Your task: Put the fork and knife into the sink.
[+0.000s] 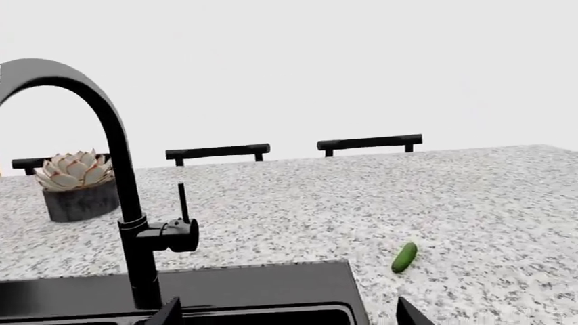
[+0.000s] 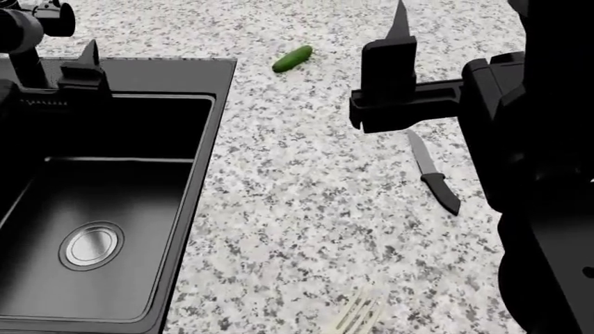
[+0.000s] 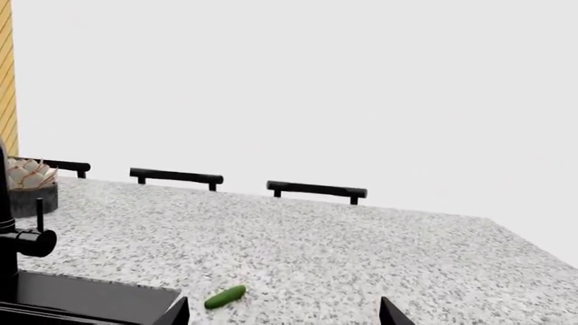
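Note:
The knife [image 2: 432, 172] lies on the granite counter, grey blade pointing away, black handle toward me, just below my right arm. Only the tines of the cream fork [image 2: 360, 312] show at the head view's bottom edge. The black sink [image 2: 158, 75] fills the left, with a silver drain [image 2: 91, 245] in its basin. My right gripper [image 3: 284, 315] hangs open and empty above the counter, beyond the knife; one finger [image 2: 399, 24] sticks up in the head view. Over the sink's back rim my left gripper [image 1: 287, 317] is open and empty, beside the faucet [image 1: 126, 203].
A small green cucumber [image 2: 292, 58] lies on the counter past the sink's far right corner, and shows in both wrist views [image 1: 405, 257] [image 3: 225, 296]. A potted succulent [image 1: 78, 184] stands behind the faucet. Black chair backs [image 1: 216, 152] line the counter's far edge.

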You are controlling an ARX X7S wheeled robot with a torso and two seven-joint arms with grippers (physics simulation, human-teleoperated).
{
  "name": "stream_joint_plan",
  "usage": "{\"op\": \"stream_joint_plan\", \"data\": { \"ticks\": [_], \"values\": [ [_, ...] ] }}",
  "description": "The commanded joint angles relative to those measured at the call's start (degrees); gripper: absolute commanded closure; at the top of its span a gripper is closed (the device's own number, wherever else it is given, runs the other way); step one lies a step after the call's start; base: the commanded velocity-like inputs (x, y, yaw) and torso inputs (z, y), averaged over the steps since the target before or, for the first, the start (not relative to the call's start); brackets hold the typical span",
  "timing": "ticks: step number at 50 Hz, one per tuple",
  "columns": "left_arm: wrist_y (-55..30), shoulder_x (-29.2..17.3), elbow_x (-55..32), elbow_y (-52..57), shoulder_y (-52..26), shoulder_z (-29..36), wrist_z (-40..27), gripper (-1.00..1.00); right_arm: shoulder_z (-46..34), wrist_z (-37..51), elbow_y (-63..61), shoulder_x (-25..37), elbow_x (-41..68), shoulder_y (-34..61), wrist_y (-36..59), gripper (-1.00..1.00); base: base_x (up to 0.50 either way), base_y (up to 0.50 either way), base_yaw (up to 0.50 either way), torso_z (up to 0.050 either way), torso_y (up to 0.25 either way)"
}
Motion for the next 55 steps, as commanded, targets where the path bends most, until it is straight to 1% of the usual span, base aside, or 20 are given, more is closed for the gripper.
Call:
{"op": "stream_joint_plan", "data": {
  "ticks": [1,3,4,7,9,14,17,19,22,24,26,33,39,41,48,52,55],
  "values": [
    [-13.1,0.3,-6.5,4.6,-2.3,0.7,3.8,-1.00,-0.2,0.6,0.0,0.5,1.0,-0.2,0.4,-1.00,0.00,0.00,0.00,0.000,0.000],
    [-18.8,0.9,-8.9,6.9,-3.0,1.2,4.6,-1.00,-0.2,0.7,0.1,0.5,1.1,-0.3,0.4,-1.00,0.00,0.00,0.00,0.000,0.000],
    [-19.7,-0.3,-14.6,6.9,-3.2,2.3,2.3,-1.00,-0.3,0.7,0.2,0.5,1.2,-0.6,0.1,-1.00,0.00,0.00,0.00,0.000,0.000],
    [-19.7,-4.2,-40.0,4.8,-4.0,3.2,-12.7,-1.00,-0.2,0.7,0.3,0.5,1.5,-0.7,0.0,-1.00,0.00,0.00,0.00,0.000,0.000],
    [-19.6,-6.0,-51.8,3.4,-4.3,4.8,-19.1,-1.00,-0.2,0.9,0.4,0.7,1.6,-0.6,0.1,-1.00,0.00,0.00,0.00,0.000,0.000],
    [-19.2,-7.8,-73.3,2.2,-4.7,8.7,-31.9,-1.00,0.1,1.1,0.6,0.9,2.0,-0.9,0.0,-1.00,0.00,0.00,0.00,0.000,0.000],
    [-17.8,-8.7,-81.5,3.0,-4.2,12.2,-38.3,-1.00,0.1,1.2,0.8,0.9,2.2,-1.1,-0.3,-1.00,0.00,0.00,0.00,0.000,0.000],
    [-17.0,-9.0,-85.2,3.7,-3.8,14.7,-41.6,-1.00,0.2,1.3,0.8,0.9,2.3,-1.5,-0.5,-1.00,0.00,0.00,0.00,0.000,0.000],
    [-14.4,-9.6,-92.2,4.3,-4.0,19.6,-48.2,-1.00,0.4,1.4,0.6,0.8,2.5,-1.9,-0.5,-1.00,0.00,0.00,0.00,0.000,0.000],
    [-13.0,-9.3,-94.3,4.6,-4.2,21.7,-50.5,-1.00,0.7,1.5,0.4,0.8,2.6,-2.4,-0.7,-1.00,0.00,0.00,0.00,0.000,0.000],
    [-12.5,-8.8,-94.1,4.5,-4.6,22.5,-51.1,-1.00,0.8,1.5,0.6,0.8,2.7,-2.7,-1.0,-1.00,0.00,0.00,0.00,0.000,0.000],
    [-13.0,-6.9,-93.4,3.9,-4.5,26.7,-51.1,-1.00,0.8,1.7,0.6,0.8,3.1,-3.3,-1.2,-1.00,0.00,0.00,0.00,0.000,0.000],
    [-11.5,-6.5,-94.7,4.0,-4.7,28.3,-51.9,-1.00,1.1,1.8,0.8,1.0,3.3,-4.1,-1.9,-1.00,0.00,0.00,0.00,0.000,0.000],
    [-11.2,-6.2,-94.7,4.0,-4.6,28.5,-51.6,-1.00,1.2,2.5,0.4,0.4,3.5,-3.1,-0.3,-1.00,0.00,0.00,0.00,0.000,0.000],
    [-11.5,-4.9,-88.9,0.1,-3.8,27.8,-46.5,-1.00,1.8,2.3,0.8,0.8,4.0,-4.8,-1.8,-1.00,0.00,0.00,0.00,0.000,0.000],
    [-10.4,-4.6,-90.7,-3.7,-4.3,30.1,-48.8,-1.00,2.1,1.9,1.7,1.1,4.0,-6.1,-3.4,-1.00,0.00,0.00,0.00,0.000,0.000],
    [-10.1,-4.3,-91.6,-5.1,-4.8,31.2,-49.1,-1.00,2.3,1.8,2.2,1.1,4.0,-7.1,-4.6,-1.00,0.00,0.00,0.00,0.000,0.000]
  ]
}}
